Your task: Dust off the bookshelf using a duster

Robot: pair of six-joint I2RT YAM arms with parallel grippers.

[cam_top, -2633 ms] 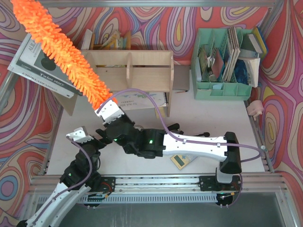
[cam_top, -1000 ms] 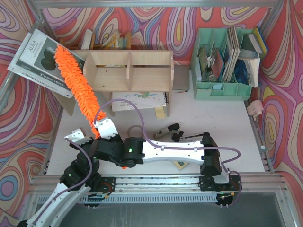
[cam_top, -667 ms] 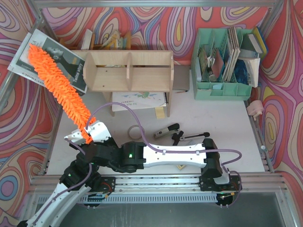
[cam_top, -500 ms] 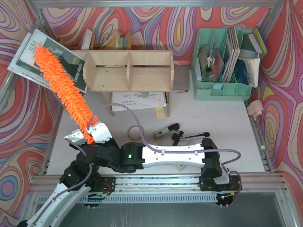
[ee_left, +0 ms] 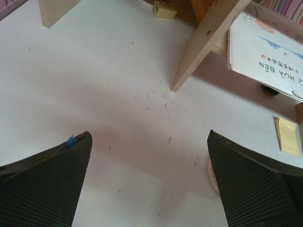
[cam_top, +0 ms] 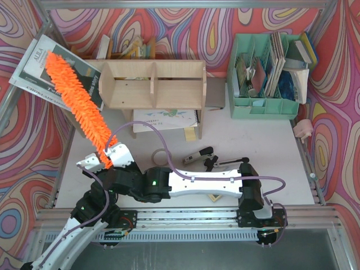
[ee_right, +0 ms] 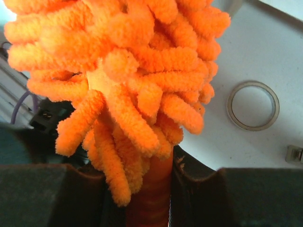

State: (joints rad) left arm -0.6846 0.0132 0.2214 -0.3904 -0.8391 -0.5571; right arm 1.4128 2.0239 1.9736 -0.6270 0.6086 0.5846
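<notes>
**Duster gripped at its base, slanting past the bookshelf's left end**

Nearest to us, in front of the bookshelf's left end, the right hand (cam_top: 114, 156) is closed tight on the duster (cam_top: 76, 101). The wrist view shows both jaws pressed against the thin orange handle, with the shaggy head bursting out just above them. Just to its left the left hand (cam_top: 91, 163) is spread wide and holds nothing; between its fingers (ee_left: 47, 184) we see only bare table (ee_left: 118, 109), so the right hand alone carries the tool.

From that grip the duster's long axis runs away from us and leftward. It passes close by the left side panel of the bookshelf (cam_top: 152, 84), and from above we cannot tell whether fibres touch the wood there. The tip ends beyond and left of the bookshelf's left end, over a magazine (cam_top: 34, 70) that leans there. So the head points up and away to the left, not across the shelves.

That is the relation the coming move turns on, as we judge it. The bookshelf lies to the right of the duster's head, with its long side running left to right, nearly crosswise to the duster. The right hand would need to swing the tip rightward, pivoting about the grip, to lay the head along the top board or into the left compartment.
</notes>
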